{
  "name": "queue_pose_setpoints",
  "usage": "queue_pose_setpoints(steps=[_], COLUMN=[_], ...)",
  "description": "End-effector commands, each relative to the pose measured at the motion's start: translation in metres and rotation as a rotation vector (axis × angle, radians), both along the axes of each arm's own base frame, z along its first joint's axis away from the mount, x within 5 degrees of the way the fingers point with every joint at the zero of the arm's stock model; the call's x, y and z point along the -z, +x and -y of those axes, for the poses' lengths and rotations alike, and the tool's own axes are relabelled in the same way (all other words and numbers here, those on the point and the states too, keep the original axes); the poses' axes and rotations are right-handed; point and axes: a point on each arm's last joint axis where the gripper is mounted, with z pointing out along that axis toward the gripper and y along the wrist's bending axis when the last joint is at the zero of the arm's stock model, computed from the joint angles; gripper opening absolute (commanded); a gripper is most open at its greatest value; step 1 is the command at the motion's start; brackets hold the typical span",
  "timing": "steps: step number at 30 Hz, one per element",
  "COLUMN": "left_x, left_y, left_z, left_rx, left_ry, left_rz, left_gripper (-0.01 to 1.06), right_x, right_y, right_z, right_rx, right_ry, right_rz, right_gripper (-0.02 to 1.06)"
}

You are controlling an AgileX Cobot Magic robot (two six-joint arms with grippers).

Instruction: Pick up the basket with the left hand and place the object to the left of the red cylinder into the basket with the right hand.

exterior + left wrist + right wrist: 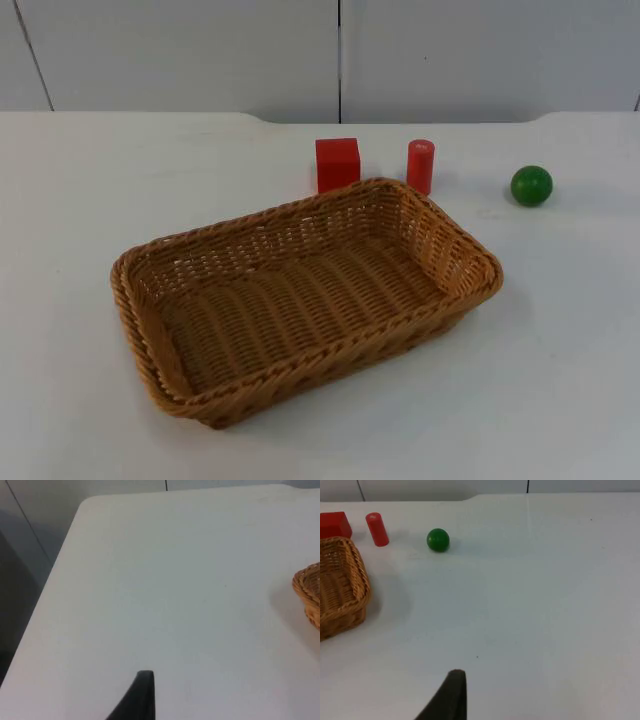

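Observation:
An empty wicker basket (300,300) lies on the white table in the middle of the top view, turned at an angle. Behind its far rim stand a red cube (337,163) and, to the cube's right, an upright red cylinder (421,165). My left gripper (143,692) hangs over bare table well left of the basket's corner (309,592). My right gripper (452,692) hangs over bare table to the right of the basket (340,585), some way from the cube (334,524) and the cylinder (377,529). Neither gripper touches anything.
A green ball (531,185) rests to the right of the cylinder and is also in the right wrist view (438,539). The grey partition wall (340,55) closes the table at the back. The table's left edge (50,587) runs close by the left gripper.

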Motion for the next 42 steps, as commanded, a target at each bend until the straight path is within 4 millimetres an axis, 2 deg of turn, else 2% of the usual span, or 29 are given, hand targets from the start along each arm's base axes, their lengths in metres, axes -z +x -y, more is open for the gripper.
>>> queue_pose_setpoints(steps=[1, 4, 7, 8, 12, 13, 16, 18, 19, 22, 27, 34, 42], left_x=[-0.001, -0.008, -0.021, -0.021, -0.031, -0.031, -0.035, -0.035, -0.035, -0.025, -0.009, 0.015, 0.02], left_y=[0.001, 0.006, 0.019, 0.019, 0.048, 0.048, 0.073, 0.091, 0.091, 0.119, 0.146, 0.174, 0.179], left_z=[0.001, 0.002, 0.005, 0.005, 0.006, 0.006, 0.006, 0.007, 0.007, 0.009, 0.009, 0.009, 0.009], left_rx=[0.004, 0.012, 0.032, 0.032, 0.041, 0.041, 0.042, 0.046, 0.046, 0.047, 0.037, 0.022, 0.019], left_ry=[-0.009, -0.019, -0.051, -0.051, -0.074, -0.074, -0.086, -0.111, -0.111, -0.159, -0.174, -0.2, -0.208], left_rz=[0.015, 0.021, 0.011, 0.011, -0.036, -0.036, -0.08, -0.138, -0.138, -0.234, -0.348, -0.467, -0.491], left_gripper=[1.05, 1.05, 1.05, 1.05, 1.05, 1.05, 1.05, 1.05, 1.05, 1.05, 1.05, 1.05, 1.05], right_x=[-0.006, -0.015, -0.033, -0.033, -0.052, -0.052, -0.057, -0.053, -0.053, -0.043, -0.028, -0.013, -0.009], right_y=[-0.001, -0.001, 0.011, 0.011, 0.039, 0.039, 0.067, 0.087, 0.087, 0.116, 0.14, 0.158, 0.163], right_z=[0.0, 0.0, 0.0, 0.0, 0.0, 0.0, 0.0, 0.0, 0.0, -0.001, -0.001, -0.002, -0.002], right_rx=[0.006, 0.004, 0.0, 0.0, -0.011, -0.011, -0.024, -0.027, -0.027, -0.031, -0.033, -0.038, -0.038], right_ry=[-0.003, -0.001, -0.007, -0.007, -0.024, -0.024, -0.043, -0.042, -0.042, -0.039, -0.032, -0.003, -0.002], right_rz=[0.04, 0.071, 0.075, 0.075, 0.031, 0.031, -0.006, -0.059, -0.059, -0.168, -0.286, -0.388, -0.412], right_gripper=[1.05, 1.05, 1.05, 1.05, 1.05, 1.05, 1.05, 1.05, 1.05, 1.05, 1.05, 1.05, 1.05])
